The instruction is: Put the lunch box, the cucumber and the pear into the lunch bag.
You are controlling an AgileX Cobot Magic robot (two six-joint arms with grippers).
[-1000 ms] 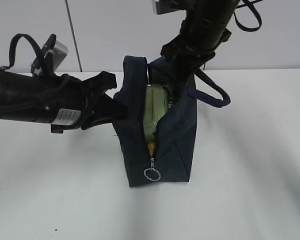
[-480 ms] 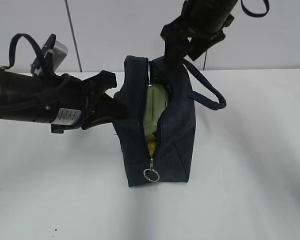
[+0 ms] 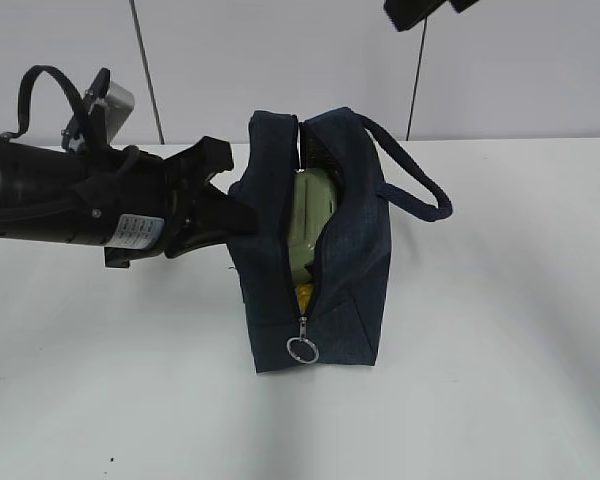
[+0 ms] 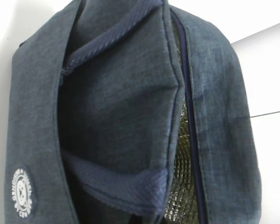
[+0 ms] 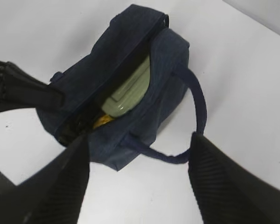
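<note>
On the white table (image 3: 500,340) the bag (image 3: 355,270) stands unzipped, box (image 3: 308,222) and yellow pear (image 3: 306,293) inside. The left gripper (image 3: 228,205) pinches its side fabric; the right gripper (image 5: 139,179), spread wide and empty, hangs above.

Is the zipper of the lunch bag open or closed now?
Open. The lunch bag gapes along its zipper, showing the lunch box inside.

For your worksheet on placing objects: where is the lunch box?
The lunch box stands inside the open lunch bag, mid-table in the exterior view, above the yellow pear.
</note>
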